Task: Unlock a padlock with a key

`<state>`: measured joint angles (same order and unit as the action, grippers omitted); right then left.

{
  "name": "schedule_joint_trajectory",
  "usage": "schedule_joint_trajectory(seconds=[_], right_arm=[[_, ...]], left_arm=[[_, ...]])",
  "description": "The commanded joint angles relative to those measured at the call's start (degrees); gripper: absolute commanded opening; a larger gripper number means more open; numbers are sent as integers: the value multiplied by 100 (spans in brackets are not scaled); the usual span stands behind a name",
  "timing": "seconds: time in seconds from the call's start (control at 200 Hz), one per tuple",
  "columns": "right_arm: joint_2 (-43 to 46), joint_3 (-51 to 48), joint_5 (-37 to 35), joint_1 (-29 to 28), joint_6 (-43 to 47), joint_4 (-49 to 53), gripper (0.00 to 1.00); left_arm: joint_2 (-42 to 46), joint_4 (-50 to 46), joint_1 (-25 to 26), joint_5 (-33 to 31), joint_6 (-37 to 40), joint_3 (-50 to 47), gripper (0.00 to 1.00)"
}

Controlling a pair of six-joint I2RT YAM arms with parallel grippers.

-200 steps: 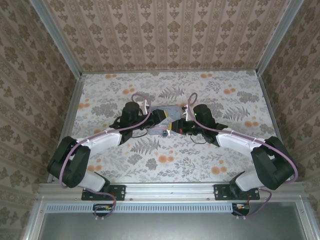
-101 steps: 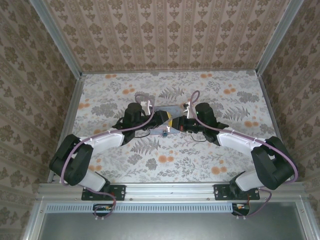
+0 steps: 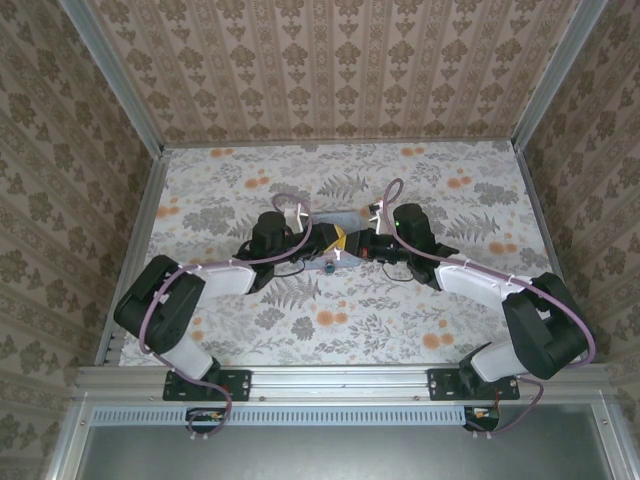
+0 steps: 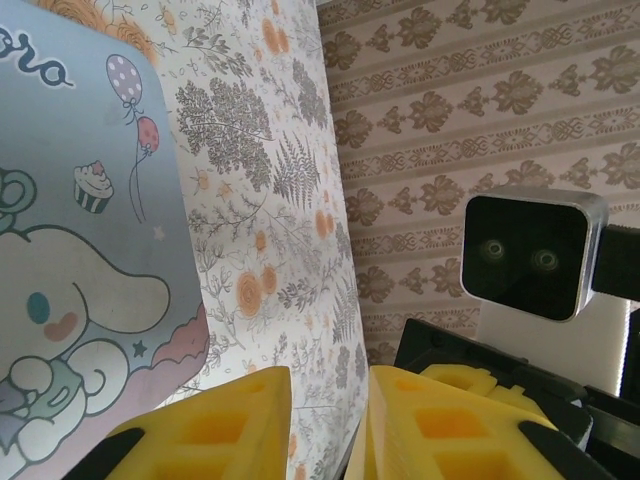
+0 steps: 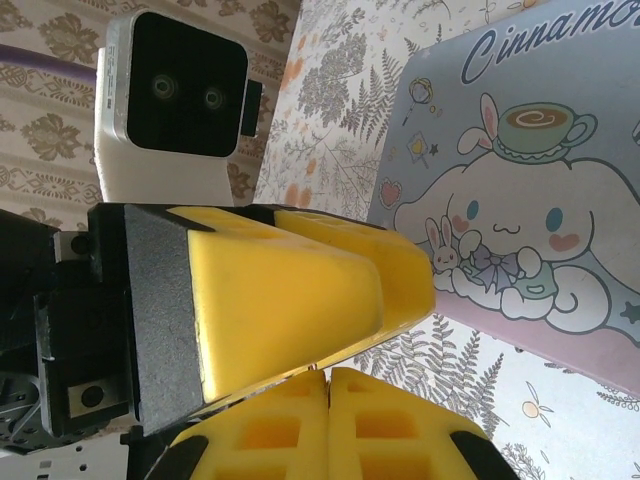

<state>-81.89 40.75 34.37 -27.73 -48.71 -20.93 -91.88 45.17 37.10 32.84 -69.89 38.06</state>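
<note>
Where the arms meet, top view: middle of the tabletop (image 3: 430, 300), a touch toward the far edge, both arms reaching in from the near edge.
Top view, tin: pale blue tin (image 3: 346, 217) peeking out just beyond the two grippers.
Top view, grippers: left gripper (image 3: 338, 241) and right gripper (image 3: 366, 243) tip to tip, pretty much touching; can't read the fingers from up here.
Top view, padlock and key: too tiny to pick out. There's a small pale speck (image 3: 328, 266) at the gripper tips, no idea what it is.
Left wrist, fingers: yellow fingers (image 4: 215, 430) a little apart, narrow gap, only tabletop seen through it.
Left wrist, tin: cartoon-dog lid on the left, just past the fingertips.
Left wrist, extras: right arm's camera (image 4: 528, 255) off to the right.
Right wrist, fingers: yellow fingers (image 5: 400, 435) pressed tight together, just a seam. Can't tell if anything thin is pinched.
Right wrist, left gripper: its yellow wedge crosses right above, left arm's camera (image 5: 175, 100) behind it.
Right wrist, tin: over on the right, dog lid facing up.
</note>
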Motion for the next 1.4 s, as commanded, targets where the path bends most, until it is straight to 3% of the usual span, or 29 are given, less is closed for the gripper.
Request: schedule_joint_trajectory(seconds=[0.0, 0.13, 0.25, 0.32, 0.4, 0.53, 0.725, 0.97, 1.395], right_arm=[[-47, -37, 123, 30, -95, -210, 0], [-69, -41, 125, 30, -89, -219, 0], [-69, -50, 132, 38, -112, -245, 0], [-47, -66, 140, 44, -109, -246, 0], [91, -171, 96, 132, -120, -245, 27], [514, -477, -33, 419, -148, -299, 43], [681, -852, -14, 654, -229, -1260, 48], [261, -755, 163, 660, -257, -2892, 52], [-682, -336, 245, 582, -901, -4480, 51]], left_arm=[[-78, 418, 42, 83, -174, -83, 26], [-80, 384, 51, 76, -151, -66, 15], [-68, 327, 51, 49, -134, -58, 0], [-61, 310, 52, 36, -110, -45, 0], [-30, 257, 21, -5, -46, -58, 0], [164, 12, -79, -56, 182, -34, 0], [563, -713, -238, -192, 946, 248, 0], [845, -1422, -256, -463, 2166, 790, 0], [788, -556, -265, -837, 2057, 841, 0]])
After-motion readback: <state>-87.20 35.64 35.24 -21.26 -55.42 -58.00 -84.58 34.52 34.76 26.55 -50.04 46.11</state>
